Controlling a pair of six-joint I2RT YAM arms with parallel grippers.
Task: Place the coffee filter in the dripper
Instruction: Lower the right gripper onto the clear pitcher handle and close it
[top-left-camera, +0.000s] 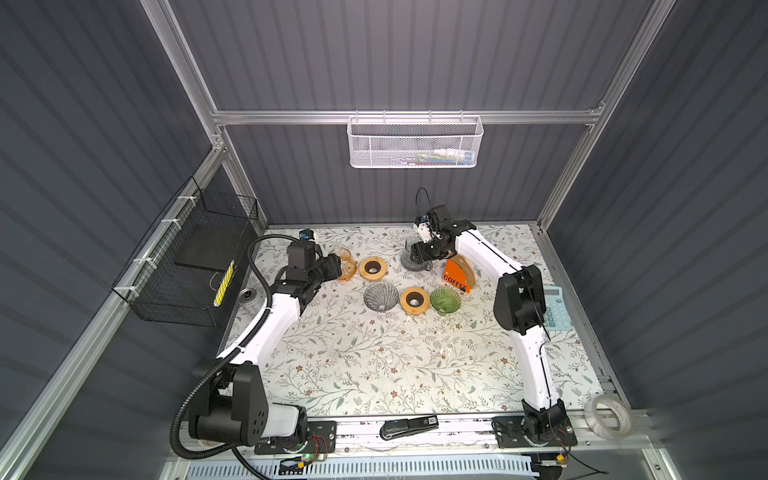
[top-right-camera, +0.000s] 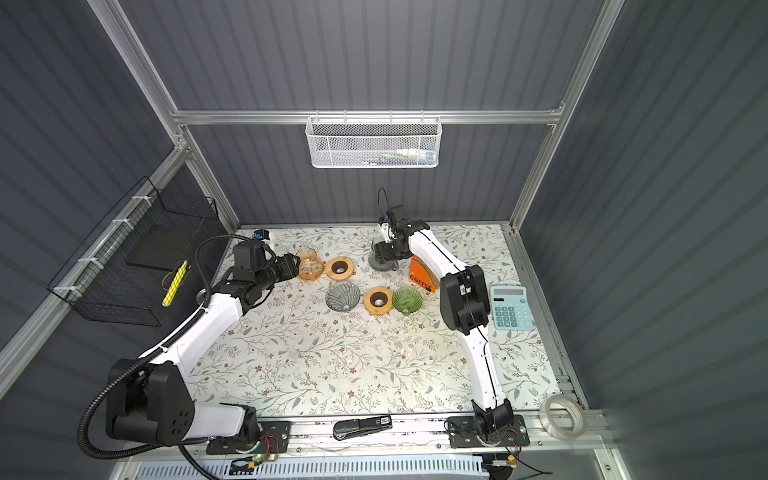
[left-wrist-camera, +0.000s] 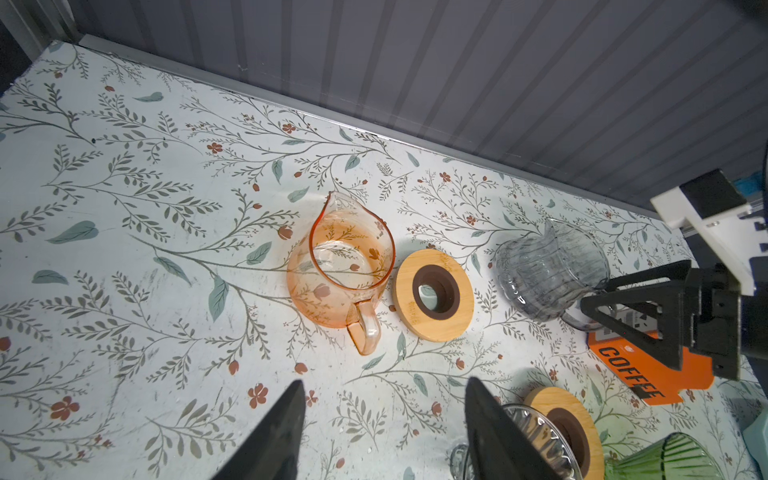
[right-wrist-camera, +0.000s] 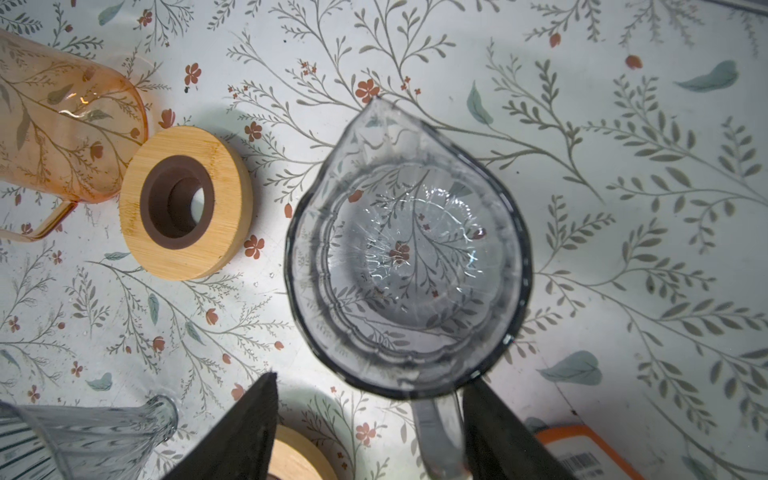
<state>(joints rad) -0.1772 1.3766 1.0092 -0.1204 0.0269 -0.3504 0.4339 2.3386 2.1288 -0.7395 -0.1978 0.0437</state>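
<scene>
The coffee filters stand as brown paper cones in an orange "COFFEE" pack (top-left-camera: 456, 277) (top-right-camera: 422, 277) at the back right. A ribbed grey glass dripper (top-left-camera: 380, 296) and a green glass dripper (top-left-camera: 445, 301) sit mid-table; both look empty. My right gripper (right-wrist-camera: 372, 380) (top-left-camera: 419, 253) hangs open over a grey glass pitcher (right-wrist-camera: 407, 249), with the pitcher's handle (right-wrist-camera: 438, 432) between the jaws and close to one finger. My left gripper (left-wrist-camera: 384, 386) (top-left-camera: 338, 266) is open and holds nothing, just short of an orange glass pitcher (left-wrist-camera: 340, 270).
Two wooden rings (top-left-camera: 372, 268) (top-left-camera: 414, 301) lie among the glassware. A calculator (top-left-camera: 555, 309) sits beyond the right arm. A tape roll (top-left-camera: 609, 415) and stapler (top-left-camera: 409, 428) rest on the front rail. A black wire basket (top-left-camera: 187, 266) hangs on the left wall.
</scene>
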